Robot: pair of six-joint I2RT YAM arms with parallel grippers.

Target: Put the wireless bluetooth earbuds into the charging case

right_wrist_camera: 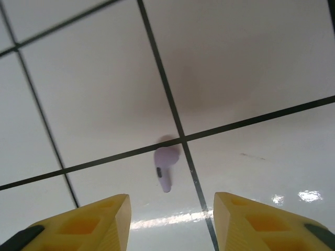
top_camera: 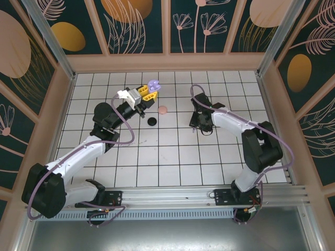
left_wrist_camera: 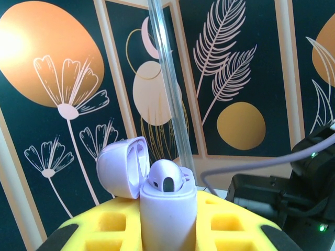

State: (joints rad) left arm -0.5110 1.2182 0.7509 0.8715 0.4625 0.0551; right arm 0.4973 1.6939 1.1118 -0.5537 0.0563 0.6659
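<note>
Overhead view: two arms reach over a white gridded table (top_camera: pixel 172 151) enclosed by wall panels (top_camera: pixel 138 21) painted with flowers and leaves. The left gripper (top_camera: pixel 147 95), at the far centre-left of the grid, is clamped on a lavender charging case (top_camera: pixel 153 85). Left wrist view: the case body stands upright between the yellow fingers (left_wrist_camera: pixel 99 230), which press it from both sides. Its lid (left_wrist_camera: pixel 121 168) is hinged open to the left. A seated earbud (left_wrist_camera: pixel 166 179), also lavender, rests in a well with its rounded head showing above the rim; the state of the other well cannot be told. The right gripper (top_camera: pixel 201 125) points down at the table right of centre, well apart from the case. Right wrist view: its jaws stand apart over bare tile, the two yellow tips at the lower corners. A loose earbud (right_wrist_camera: pixel 166 168), lavender and somewhat blurred, lies flat on the table at a crossing of two grid lines. It is ahead of the gap between the tips and touches neither, with its stem pointing toward the gripper. Overhead view again: a small round pinkish-tan object (top_camera: pixel 163 110) and a small round black object (top_camera: pixel 152 121) lie on the tiles between the two grippers. They sit near each other but apart, on the near side of the held case.
</note>
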